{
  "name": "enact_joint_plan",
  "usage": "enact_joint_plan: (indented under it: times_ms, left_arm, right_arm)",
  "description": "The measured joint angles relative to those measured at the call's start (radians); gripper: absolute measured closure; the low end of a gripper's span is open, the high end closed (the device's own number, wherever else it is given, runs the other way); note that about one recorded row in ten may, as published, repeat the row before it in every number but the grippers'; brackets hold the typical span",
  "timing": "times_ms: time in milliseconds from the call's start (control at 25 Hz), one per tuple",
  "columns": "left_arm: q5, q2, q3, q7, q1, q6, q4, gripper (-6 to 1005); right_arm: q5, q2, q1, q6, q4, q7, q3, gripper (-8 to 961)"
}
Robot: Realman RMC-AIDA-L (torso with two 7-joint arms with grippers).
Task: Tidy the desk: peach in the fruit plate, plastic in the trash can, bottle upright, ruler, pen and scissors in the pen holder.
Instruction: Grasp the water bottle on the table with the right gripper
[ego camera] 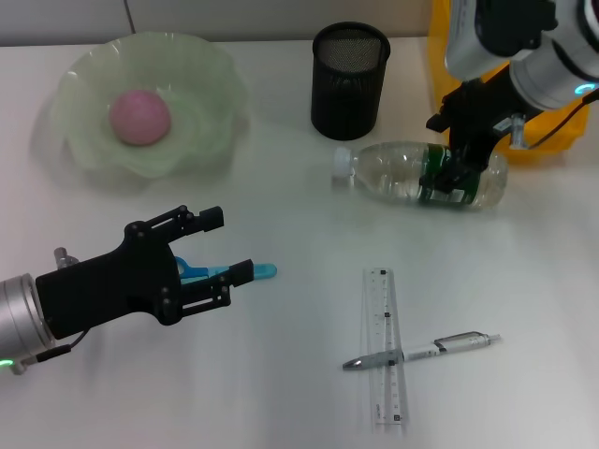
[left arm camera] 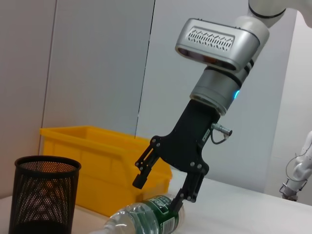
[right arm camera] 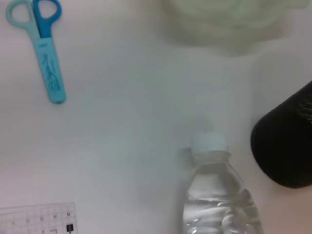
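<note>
Here the bottle (ego camera: 421, 174) lies on its side near the pen holder (ego camera: 349, 80), the right gripper (ego camera: 460, 170) spread wide just above its green label. The left gripper (ego camera: 220, 251) hangs open above the scissors (ego camera: 225, 272).

Pink peach (ego camera: 140, 116) in pale green plate (ego camera: 201, 140); black mesh pen holder (ego camera: 349, 81); clear bottle (ego camera: 421, 174), white cap, green label; yellow bin (left arm camera: 97, 161) far right; light-blue scissors (right arm camera: 43, 48); transparent ruler (ego camera: 386, 346); silver-white pen (ego camera: 421, 352); white desk (ego camera: 281, 374).
</note>
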Motion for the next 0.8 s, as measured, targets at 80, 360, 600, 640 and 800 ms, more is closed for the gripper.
enact_joint_plan:
  times_ms: [80,360,600,640,800]
  left_arm:
    - [0.0,0.0,0.0,-0.001,0.0,-0.001,0.0,297]
    - [0.0,0.0,0.0,-0.003,0.003,-0.001,0.0,298]
    - [0.0,0.0,0.004,-0.004,0.003,-0.001,0.0,300]
    - [0.0,0.0,0.004,-0.004,0.003,-0.001,0.0,300]
    - [0.0,0.0,0.004,-0.005,0.002,-0.001,0.0,301]
  right_arm:
    - [0.0,0.001,0.003,0.017,0.014,0.0,-0.012,144]
    - [0.0,0.004,0.002,0.082,0.045,0.013,-0.062,144]
    - [0.0,0.006,0.006,0.123,0.077,0.024,-0.105,144]
    - [0.0,0.006,0.006,0.123,0.077,0.024,-0.105,144]
    - [0.0,0.006,0.01,0.14,0.095,0.027,-0.116,143]
